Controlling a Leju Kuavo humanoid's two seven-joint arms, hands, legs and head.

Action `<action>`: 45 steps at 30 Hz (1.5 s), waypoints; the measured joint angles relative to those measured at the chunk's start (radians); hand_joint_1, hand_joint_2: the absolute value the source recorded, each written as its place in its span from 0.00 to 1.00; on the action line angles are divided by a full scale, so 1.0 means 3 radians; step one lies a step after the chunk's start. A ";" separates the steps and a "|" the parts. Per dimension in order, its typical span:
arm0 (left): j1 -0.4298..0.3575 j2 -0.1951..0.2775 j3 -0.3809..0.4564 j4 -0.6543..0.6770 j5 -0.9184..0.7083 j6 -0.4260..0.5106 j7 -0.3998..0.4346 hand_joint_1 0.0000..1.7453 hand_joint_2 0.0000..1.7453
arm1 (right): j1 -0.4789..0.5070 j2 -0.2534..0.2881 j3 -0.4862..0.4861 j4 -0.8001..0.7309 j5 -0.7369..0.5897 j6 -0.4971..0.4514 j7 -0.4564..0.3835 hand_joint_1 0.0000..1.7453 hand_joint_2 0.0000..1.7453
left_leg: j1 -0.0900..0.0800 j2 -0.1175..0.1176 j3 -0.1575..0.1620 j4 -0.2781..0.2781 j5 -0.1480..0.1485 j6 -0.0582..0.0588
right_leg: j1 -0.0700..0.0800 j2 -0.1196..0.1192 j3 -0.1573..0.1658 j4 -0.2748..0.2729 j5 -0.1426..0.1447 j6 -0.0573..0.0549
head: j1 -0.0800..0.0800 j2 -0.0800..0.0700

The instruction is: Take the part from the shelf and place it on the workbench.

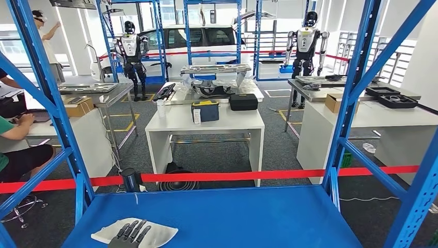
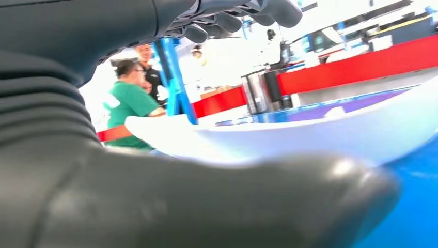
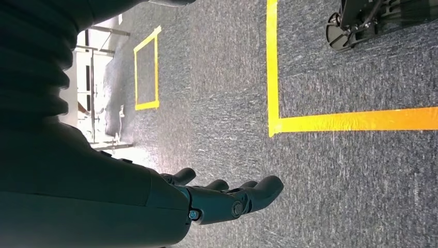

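Note:
The part (image 1: pixel 161 236) is a flat white piece lying at the front left of the blue shelf board (image 1: pixel 232 217). My left hand (image 1: pixel 130 233) lies over the part's near end with its dark fingers stretched across the top. In the left wrist view the part (image 2: pixel 310 134) runs between the thick thumb (image 2: pixel 206 206) on one side and the fingers (image 2: pixel 268 10) on the other. A gap shows between the fingers and the part. My right hand (image 3: pixel 227 199) hangs over the grey floor with its fingers held out straight and nothing in it.
Blue shelf uprights (image 1: pixel 51 103) (image 1: pixel 351 98) frame the view. A red barrier tape (image 1: pixel 217 176) runs behind the shelf. Beyond it stands a white workbench (image 1: pixel 181 120) with a dark box (image 1: pixel 205 110) and a black case (image 1: pixel 243 102). People sit at the left (image 1: pixel 15 139).

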 joint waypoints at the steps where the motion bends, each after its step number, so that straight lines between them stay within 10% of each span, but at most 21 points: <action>1: -0.0005 0.0000 0.0000 0.0007 -0.0028 -0.0018 0.0059 0.00 1.00 | 0.0000 0.0000 -0.0003 0.0000 -0.0007 -0.0004 0.0000 0.00 1.00 | 0.0000 0.0000 0.0000 0.0001 0.0000 0.0000 | -0.0001 0.0000 0.0001 -0.0001 0.0000 0.0001 | 0.0000 0.0000; 24: -0.0243 -0.0002 -0.0017 0.0168 -0.0547 -0.0269 0.1072 0.00 1.00 | -0.0002 0.0000 -0.0011 0.0000 0.0044 -0.0039 0.0005 0.00 1.00 | -0.0004 0.0000 -0.0002 0.0007 -0.0002 0.0003 | -0.0006 0.0000 0.0005 -0.0005 0.0004 0.0007 | 0.0000 0.0000; 25: -0.0249 -0.0004 -0.0020 0.0173 -0.0558 -0.0271 0.1091 0.04 1.00 | -0.0003 0.0000 -0.0011 0.0000 0.0046 -0.0039 0.0004 0.00 1.00 | -0.0004 0.0000 -0.0002 0.0007 -0.0002 0.0003 | -0.0006 0.0000 0.0005 -0.0005 0.0004 0.0007 | 0.0000 0.0000; 29: -0.0263 -0.0017 -0.0038 0.0194 -0.0609 -0.0332 0.1152 0.93 1.00 | -0.0003 0.0000 -0.0011 0.0000 0.0058 -0.0032 -0.0001 0.00 1.00 | -0.0004 -0.0001 -0.0002 0.0007 -0.0003 0.0004 | -0.0006 0.0000 0.0005 -0.0005 0.0004 0.0007 | 0.0000 0.0000; 45: -0.0211 -0.0051 -0.0065 0.0222 -0.0687 -0.0248 0.1129 1.00 1.00 | -0.0017 0.0001 -0.0011 0.0000 0.0078 -0.0024 -0.0004 0.00 1.00 | -0.0004 -0.0001 -0.0003 0.0008 -0.0003 0.0005 | -0.0006 0.0000 0.0005 -0.0005 0.0004 0.0007 | 0.0000 0.0000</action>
